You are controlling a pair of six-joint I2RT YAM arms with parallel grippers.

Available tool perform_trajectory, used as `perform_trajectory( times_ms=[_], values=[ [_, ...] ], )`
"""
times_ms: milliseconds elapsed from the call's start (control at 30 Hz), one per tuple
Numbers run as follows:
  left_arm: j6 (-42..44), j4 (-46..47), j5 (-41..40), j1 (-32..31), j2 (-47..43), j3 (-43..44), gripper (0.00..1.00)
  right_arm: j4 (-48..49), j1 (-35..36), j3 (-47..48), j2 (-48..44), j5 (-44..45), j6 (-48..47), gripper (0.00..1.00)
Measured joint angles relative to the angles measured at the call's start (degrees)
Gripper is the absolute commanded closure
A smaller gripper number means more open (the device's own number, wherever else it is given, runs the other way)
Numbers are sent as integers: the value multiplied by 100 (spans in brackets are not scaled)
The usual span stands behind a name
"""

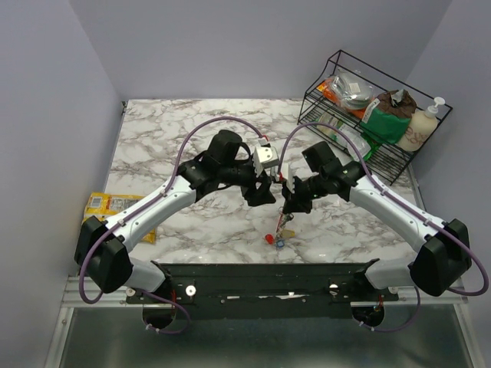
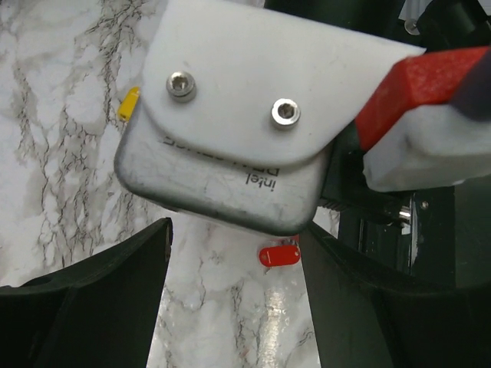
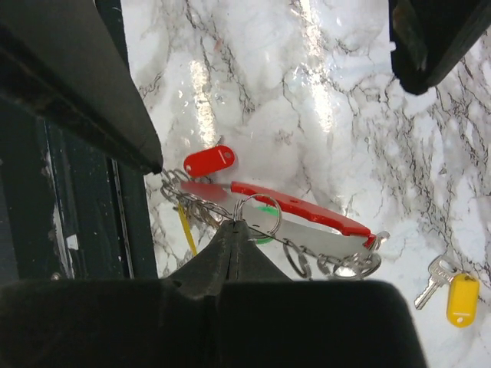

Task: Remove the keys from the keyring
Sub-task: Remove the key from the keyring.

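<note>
Gripping keyring [image 3: 299, 207] over marble table [image 1: 153, 130], one side only.
L gripper [image 2: 234, 307] jaws wide, nothing btwn; R gripper [image 3: 234, 226] pinched tight on red/grey keyring, red-tag key [image 3: 209, 162] + others hanging off it; yellow-tag key [image 3: 462, 297] lies apart on tabletop.

Worktop [image 1: 153, 138] is showing white marble with grey veining; keyring [image 3: 299, 207] is showing bright red (part grey metal); keys [image 3: 209, 162] are wearing red, yellow and green tags; snack packet [image 1: 115, 207] is showing yellow.
</note>
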Motion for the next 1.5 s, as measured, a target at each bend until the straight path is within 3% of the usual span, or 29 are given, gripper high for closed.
perform_trajectory(
  times_ms=[533, 767, 867, 1500],
  values=[
    [164, 184, 256, -149, 197, 31, 25, -155, -59, 4, -92, -22, -63, 99],
    [343, -87, 243, -190, 343, 17, 24, 184, -203, -636, -219, 492, -328, 58],
    [376, -203, 221, -234, 354, 13, 24, 247, -203, -925, -33, 669, -409, 52],
    [407, -273, -105, -262, 352, 9, 23, 750, -142, -1541, 835, 1178, -284, 49]
  ],
)
